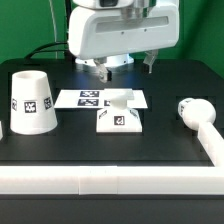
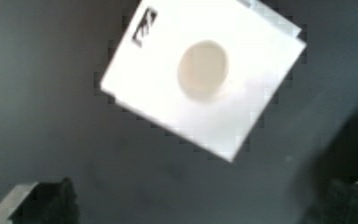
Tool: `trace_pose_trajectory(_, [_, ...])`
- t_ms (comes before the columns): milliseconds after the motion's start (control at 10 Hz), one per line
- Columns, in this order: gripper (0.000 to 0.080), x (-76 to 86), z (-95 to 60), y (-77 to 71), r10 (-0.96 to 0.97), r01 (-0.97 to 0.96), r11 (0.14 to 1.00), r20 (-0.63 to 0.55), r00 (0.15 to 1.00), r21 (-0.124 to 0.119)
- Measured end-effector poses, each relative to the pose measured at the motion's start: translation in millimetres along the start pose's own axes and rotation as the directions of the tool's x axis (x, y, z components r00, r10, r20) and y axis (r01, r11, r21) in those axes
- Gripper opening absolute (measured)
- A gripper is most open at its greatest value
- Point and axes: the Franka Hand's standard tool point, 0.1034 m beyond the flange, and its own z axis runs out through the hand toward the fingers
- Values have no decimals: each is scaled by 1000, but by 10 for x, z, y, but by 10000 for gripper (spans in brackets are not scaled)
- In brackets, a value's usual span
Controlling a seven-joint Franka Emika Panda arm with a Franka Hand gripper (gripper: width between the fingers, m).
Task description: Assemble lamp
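**Exterior view.** I see the lamp base (image 1: pixel 120 118) lying flat on the black bench (image 1: pixel 60 150), with a tag on the edge facing the camera. The arm's jaws hang above and behind the base, clear of it; I read them as spread apart and pinching nothing. The marker board (image 1: pixel 92 98) lies flat just behind the base, reaching toward the exterior view's left. The shade (image 1: pixel 31 100) stands upright, well apart from the base on the exterior view's left, its tag turned to the camera. The bulb (image 1: pixel 195 115) lies on its side, well apart from the base on the exterior view's right, its round head the end nearer the base. A white rail (image 1: pixel 110 180) runs along the bench edge, nearer the camera than the base. **Wrist view.** I see the base (image 2: pixel 247 110) from above, turned diagonally, with a round recess (image 2: pixel 202 70) near its middle and a tag (image 2: pixel 146 25) at one corner. The two dark fingers (image 2: pixel 43 200) stand wide apart, off the base, with only bare bench (image 2: pixel 69 130) between them.
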Motion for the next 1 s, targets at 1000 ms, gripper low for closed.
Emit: trace_pose_trajectory(1000, [699,-137,319,27,345,-345,938,20,939,39])
